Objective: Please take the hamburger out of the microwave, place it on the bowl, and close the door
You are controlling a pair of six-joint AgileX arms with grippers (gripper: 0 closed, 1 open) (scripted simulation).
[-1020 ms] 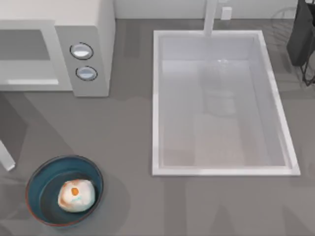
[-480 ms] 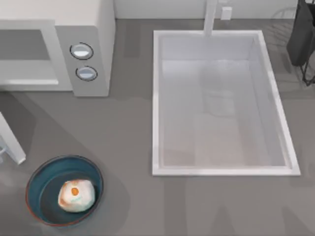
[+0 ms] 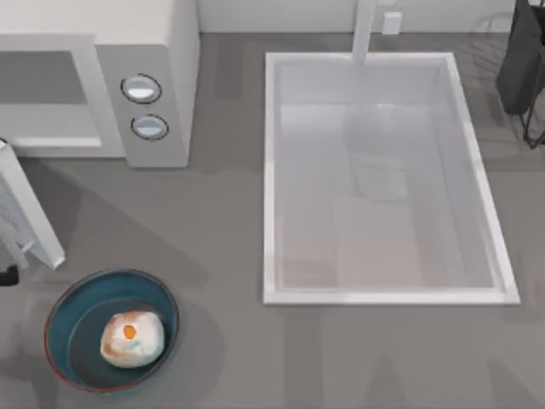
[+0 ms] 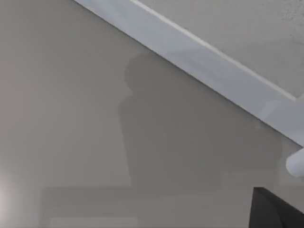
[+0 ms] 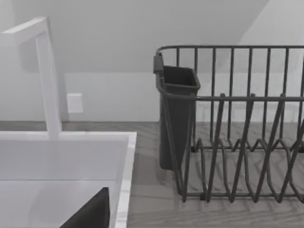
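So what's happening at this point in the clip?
The hamburger already sits in the bowl at the table's front left. The microwave cavity is open, and the door is swinging shut; it has come further toward the cavity than a second ago. A dark bit of the left gripper shows at the left edge by the door's end. The right arm is parked at the back right, by the dish rack, past the sink.
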